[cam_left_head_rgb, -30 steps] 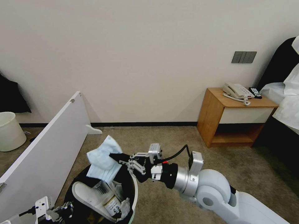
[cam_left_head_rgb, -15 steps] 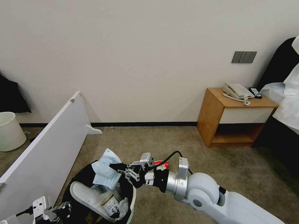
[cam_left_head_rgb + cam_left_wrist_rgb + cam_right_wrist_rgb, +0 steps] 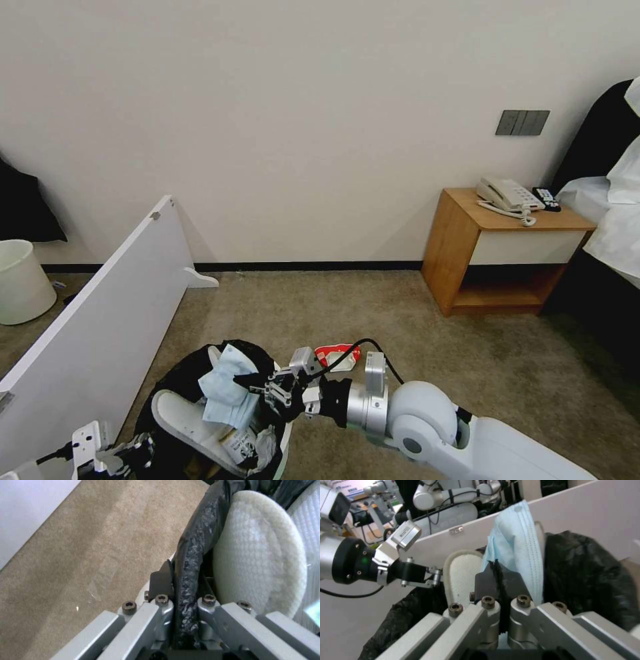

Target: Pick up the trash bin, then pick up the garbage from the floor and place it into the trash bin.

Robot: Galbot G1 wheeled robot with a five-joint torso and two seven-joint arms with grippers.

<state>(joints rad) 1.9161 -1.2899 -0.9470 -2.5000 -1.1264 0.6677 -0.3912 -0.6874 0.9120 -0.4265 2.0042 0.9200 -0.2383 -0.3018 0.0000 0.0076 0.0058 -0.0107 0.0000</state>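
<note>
Jaws of right gripper [image 3: 257,383] closed on the pale-blue mask [image 3: 223,387], which hangs over the trash bin [image 3: 167,393] mouth, long axis roughly vertical. Left gripper [image 3: 181,597] jaws clamp the bin's rim. Red-white packet [image 3: 335,353] lies on the floor [image 3: 400,320] behind the right arm.

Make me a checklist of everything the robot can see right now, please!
Surface: beige carpet floor, black baseboard at the wall.
Job's things: trash bin with black bag, holding a white slipper; pale-blue mask over its opening; red-white packet on the floor.
Clutter: plain white bucket, leaning white board.
Grippers: left gripper shut on the bin's rim; right gripper shut on the mask.
Cables: black cable looping over the right wrist.
Surroundings: wooden nightstand with telephone.
</note>
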